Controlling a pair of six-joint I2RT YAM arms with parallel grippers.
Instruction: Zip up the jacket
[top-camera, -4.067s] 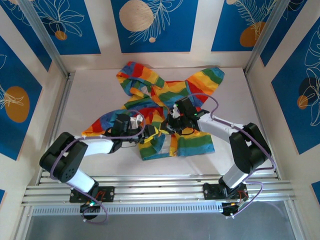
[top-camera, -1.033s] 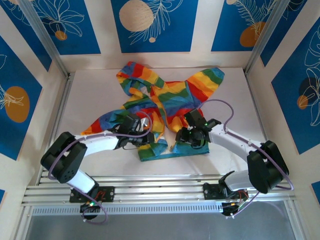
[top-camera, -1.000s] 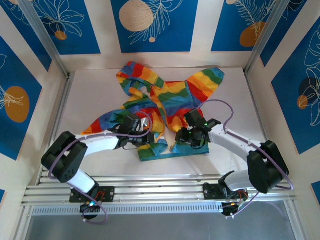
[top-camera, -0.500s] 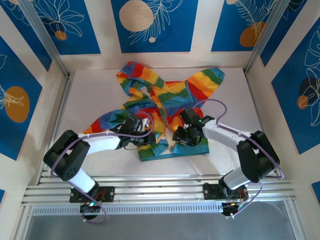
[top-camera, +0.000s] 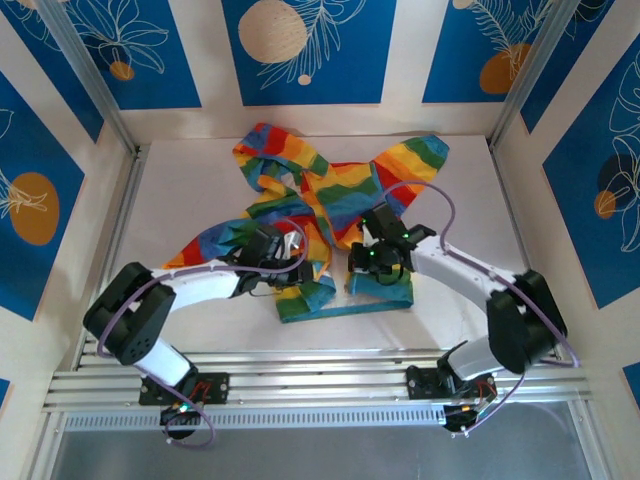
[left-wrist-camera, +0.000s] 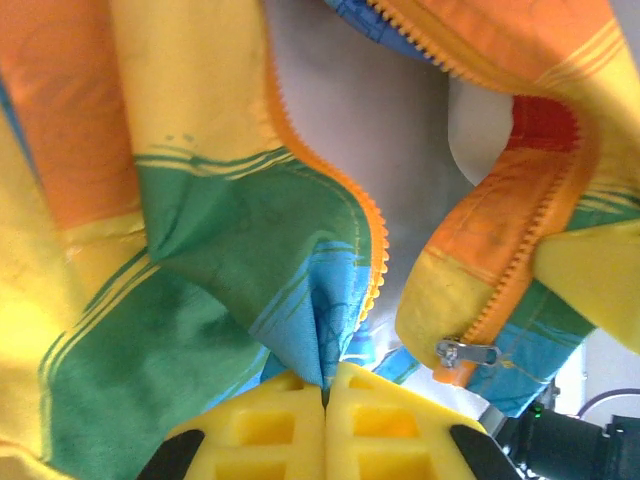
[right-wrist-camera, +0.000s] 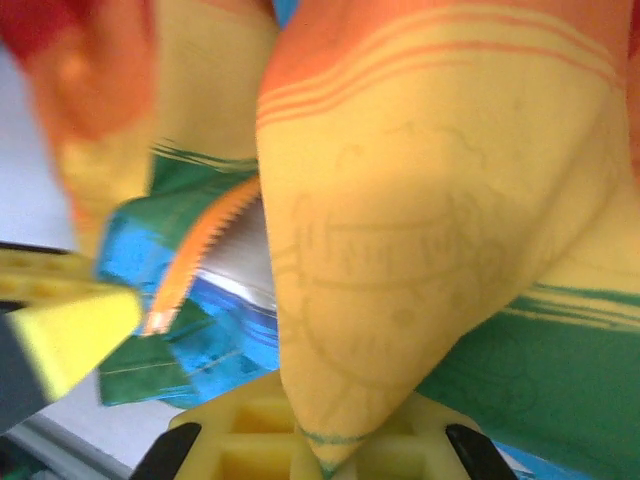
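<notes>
Left wrist view reveals the zipper pull (left-wrist-camera: 466, 352). Left gripper (left-wrist-camera: 325, 385) clenches the jacket (left-wrist-camera: 190, 310) by its blue hem, right gripper (right-wrist-camera: 322, 455) by a yellow fold; both arms reach low toward the tabletop's middle.

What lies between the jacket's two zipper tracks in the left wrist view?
The jacket's pale lining, seen in the left wrist view; the tracks stand apart, with the slider on one.

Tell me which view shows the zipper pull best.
Left wrist: the metal pull hangs sharp and close at the end of the orange teeth. Right wrist gives blurred teeth; from the top the pull is too small to tell.
</notes>
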